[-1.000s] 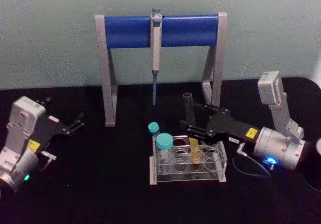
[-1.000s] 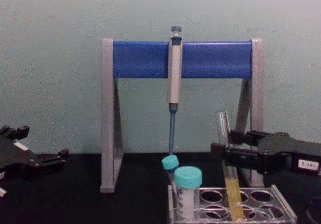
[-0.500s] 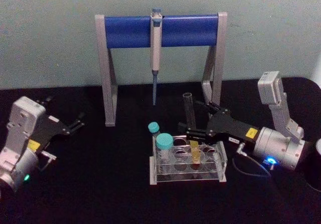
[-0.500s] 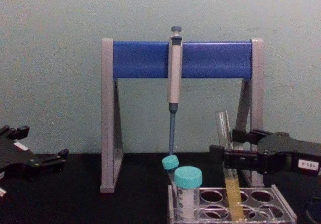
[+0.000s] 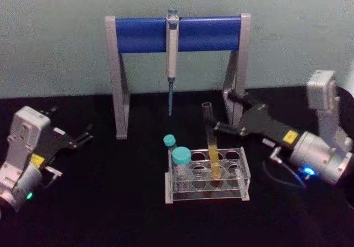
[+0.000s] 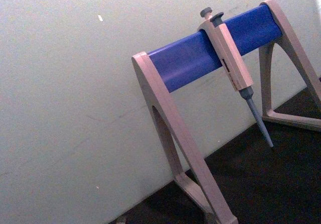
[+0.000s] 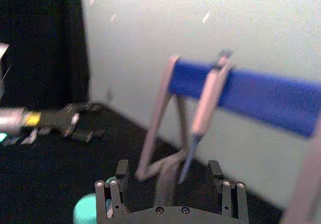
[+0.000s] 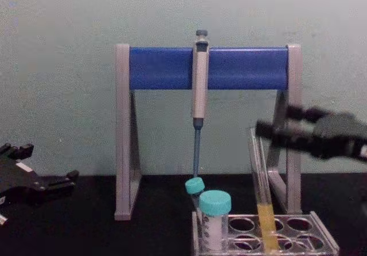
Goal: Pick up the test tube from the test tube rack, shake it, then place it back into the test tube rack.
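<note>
The test tube (image 5: 211, 139) is a tall clear glass tube that leans slightly in a back hole of the test tube rack (image 5: 204, 195), with yellow liquid in its lower part. In the chest view the test tube (image 8: 259, 175) rises from the test tube rack (image 8: 324, 240). My right gripper (image 5: 224, 113) hovers open just right of the tube's top, not touching it, and the right gripper (image 8: 276, 122) shows blurred near the rim. From the wrist, the right gripper (image 7: 170, 190) has its fingers spread wide. My left gripper (image 5: 77, 126) is parked open at the far left.
Two teal-capped tubes (image 5: 181, 157) stand at the rack's left end. Behind the rack is the grey and blue pipette stand (image 5: 138, 35) with a pipette (image 5: 172, 47) hanging from it. The stand's right leg (image 5: 235, 81) is just behind my right gripper.
My right gripper has risen and drawn back to the right, off the test tube. The tube stays in the rack, leaning a little. The left arm has not moved.
</note>
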